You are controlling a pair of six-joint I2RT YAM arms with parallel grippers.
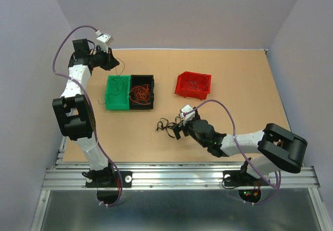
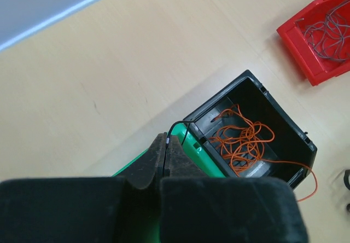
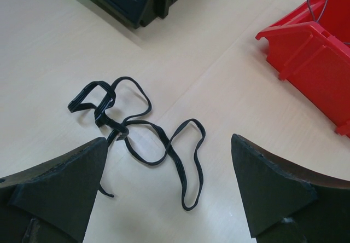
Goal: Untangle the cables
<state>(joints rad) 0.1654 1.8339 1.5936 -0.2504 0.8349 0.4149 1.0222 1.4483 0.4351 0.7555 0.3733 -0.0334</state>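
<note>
Half finished, seemingly: pinches a thin black wire in the closed left gripper over the green bin, spreads the right gripper wide above a knotted black cable on the table. Beyond, orange cables lying in the black bin, grey cables in the red bin; leaves that knot to undo.

Light: bright, even, diffuse, from overhead in all views. Wrist views wash the table pale (top view renders it tan). Black cable just ahead of the open right gripper: sharp, faint soft shadow; its fingers near-black, slightly soft. Thin wire pinched in the left gripper: crisp. Dull sheen on the black bin floor beyond
</note>
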